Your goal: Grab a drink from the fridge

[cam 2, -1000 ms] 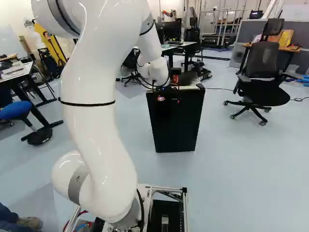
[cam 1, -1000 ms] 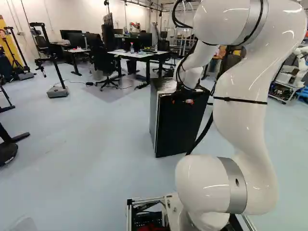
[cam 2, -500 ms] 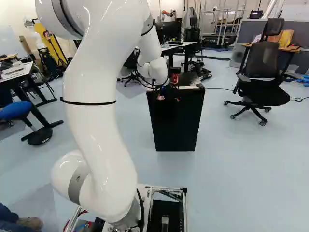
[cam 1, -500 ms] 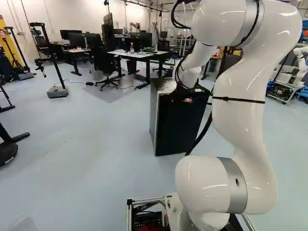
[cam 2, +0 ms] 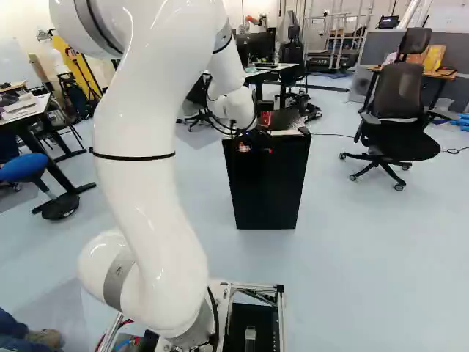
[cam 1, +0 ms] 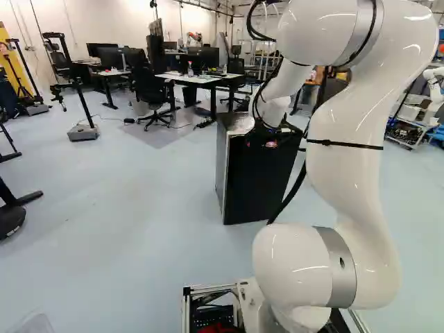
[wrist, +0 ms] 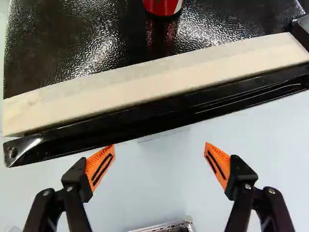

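Reaching down just off the near top edge of the black fridge (cam 2: 267,194), the claw (cam 2: 256,149) is carried by the white arm (cam 2: 146,183). In the wrist view, the claw (wrist: 159,153) is seen spread wide, its orange pads (wrist: 100,166) set well apart, and nothing is held between them. Pale floor (wrist: 154,195) is seen below and between the two fingers.

Ahead of the fingertips, the fridge's long black rim (wrist: 159,108) is crossed at a slant, with one end brought nearer to one finger than the other end is to its neighbour. Along that rim, just beyond it from the claw, a pale strip (wrist: 154,79) is laid. Whether the door is ajar cannot be told.

Farther ahead of the claw, past the strip, a red can (wrist: 163,6) is stood upright on the dark, glossy top; its upper part is cut off from sight, and it is touched by neither finger. Well beyond the claw and the fridge, a desk (cam 1: 198,79) is seen in the left base view. In the right base view, an office chair (cam 2: 399,139) is placed well off to the claw's right.
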You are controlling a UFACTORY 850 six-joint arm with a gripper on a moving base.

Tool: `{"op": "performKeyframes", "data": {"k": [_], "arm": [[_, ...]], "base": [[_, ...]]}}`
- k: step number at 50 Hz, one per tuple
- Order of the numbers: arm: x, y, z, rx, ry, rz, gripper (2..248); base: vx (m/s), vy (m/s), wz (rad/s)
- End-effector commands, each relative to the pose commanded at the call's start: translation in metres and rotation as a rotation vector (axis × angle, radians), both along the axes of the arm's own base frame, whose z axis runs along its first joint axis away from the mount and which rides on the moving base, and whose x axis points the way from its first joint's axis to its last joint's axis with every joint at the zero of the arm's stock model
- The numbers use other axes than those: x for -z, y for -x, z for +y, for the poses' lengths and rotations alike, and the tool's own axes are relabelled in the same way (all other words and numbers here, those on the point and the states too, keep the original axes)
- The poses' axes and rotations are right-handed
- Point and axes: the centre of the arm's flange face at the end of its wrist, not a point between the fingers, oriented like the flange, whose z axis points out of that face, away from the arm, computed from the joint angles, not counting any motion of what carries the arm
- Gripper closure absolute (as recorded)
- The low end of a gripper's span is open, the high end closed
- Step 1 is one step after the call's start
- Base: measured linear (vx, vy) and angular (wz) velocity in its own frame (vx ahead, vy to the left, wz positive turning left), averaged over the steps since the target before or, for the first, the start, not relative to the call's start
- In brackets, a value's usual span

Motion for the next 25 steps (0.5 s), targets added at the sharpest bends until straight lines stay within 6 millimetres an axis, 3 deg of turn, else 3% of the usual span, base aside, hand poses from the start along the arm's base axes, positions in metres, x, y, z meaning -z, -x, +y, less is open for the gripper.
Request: {"op": "performKeyframes", "data": {"k": [25], "arm": [[-0.009, 0.036, 0.016, -0.015, 0.022, -0.107, 3]], "base": [[0.000, 0.000, 0.000]]}}
